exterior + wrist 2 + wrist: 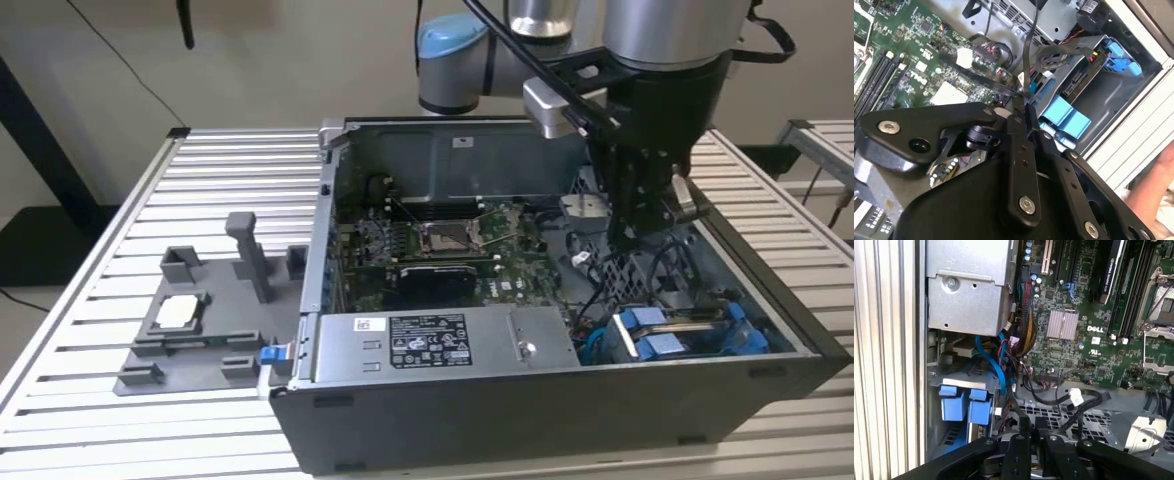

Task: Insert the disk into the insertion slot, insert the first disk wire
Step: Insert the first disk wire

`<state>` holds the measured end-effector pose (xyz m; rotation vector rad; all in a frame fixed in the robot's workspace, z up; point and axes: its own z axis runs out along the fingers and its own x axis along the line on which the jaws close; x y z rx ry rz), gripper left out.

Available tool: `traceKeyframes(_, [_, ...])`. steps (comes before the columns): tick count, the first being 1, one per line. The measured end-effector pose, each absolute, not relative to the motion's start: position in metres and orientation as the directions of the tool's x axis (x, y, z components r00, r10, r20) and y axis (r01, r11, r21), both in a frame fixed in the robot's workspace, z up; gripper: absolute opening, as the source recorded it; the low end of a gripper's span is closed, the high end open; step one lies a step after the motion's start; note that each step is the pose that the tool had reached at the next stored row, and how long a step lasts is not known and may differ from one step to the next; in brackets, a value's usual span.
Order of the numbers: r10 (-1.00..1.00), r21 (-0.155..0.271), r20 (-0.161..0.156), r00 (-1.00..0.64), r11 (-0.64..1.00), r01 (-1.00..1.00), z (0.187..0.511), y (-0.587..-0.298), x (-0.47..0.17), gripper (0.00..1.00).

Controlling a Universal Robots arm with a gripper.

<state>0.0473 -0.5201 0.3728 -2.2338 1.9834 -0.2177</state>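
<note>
Two fingers point(1015, 131) pinch a black wire point(1026, 60) near the seated disk point(1080, 84).

We are noting the computer case point(534, 420) as dark grey sheet metal, matt. Inside the case we are seeing:
- the power-supply box point(441, 345): bare silvery metal with a dull sheen and a paper-looking label
- the motherboard point(447, 240): green, faintly glossy
- the insertion slot point(1109, 97): smooth grey metal, with bright blue plastic clips point(1069, 117)

We are logging the gripper point(1024, 100) as matt black with shiny screw heads, pinching the disk wire point(1026, 50), a flat black plastic-looking band. Under the case we are finding the table point(200, 160), ribbed pale metal with a satin finish. Beside the case we are finding a matt grey plastic fixture point(200, 335).
</note>
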Motion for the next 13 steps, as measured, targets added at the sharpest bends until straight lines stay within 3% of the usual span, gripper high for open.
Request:
traceKeyframes(6, [-0.993,-0.205,0.011,0.117,-0.117,-0.972,0.373,-0.521,0.048,0.16])
traceKeyframes(13, [-0.993,-0.155,0.005,0.118,-0.117,-0.981,0.371,-0.527,0.063,0.16])
